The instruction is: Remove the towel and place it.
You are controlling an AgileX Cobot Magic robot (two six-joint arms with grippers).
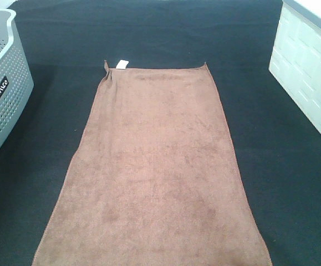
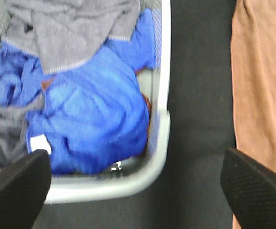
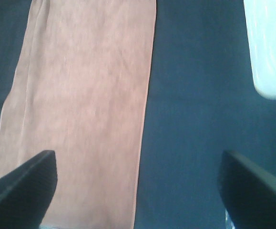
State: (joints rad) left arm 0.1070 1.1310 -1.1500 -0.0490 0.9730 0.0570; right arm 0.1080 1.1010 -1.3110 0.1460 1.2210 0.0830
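Note:
The brown plush towel (image 1: 154,166) lies spread flat on the black table, its long side running from the near edge toward the back, a small white tag (image 1: 121,64) at its far left corner. Neither arm shows in the exterior high view. My left gripper (image 2: 135,183) hangs open above the basket's rim and the black surface, with one edge of the towel (image 2: 259,81) beside it. Over the towel's right edge (image 3: 85,95) my right gripper (image 3: 138,186) also stands open. Nothing sits between either pair of fingers.
A grey perforated laundry basket (image 1: 2,83) stands at the left, holding blue and grey cloths (image 2: 95,114). A white ribbed bin (image 1: 310,66) stands at the back right. Black table cover (image 1: 149,33) surrounds the towel.

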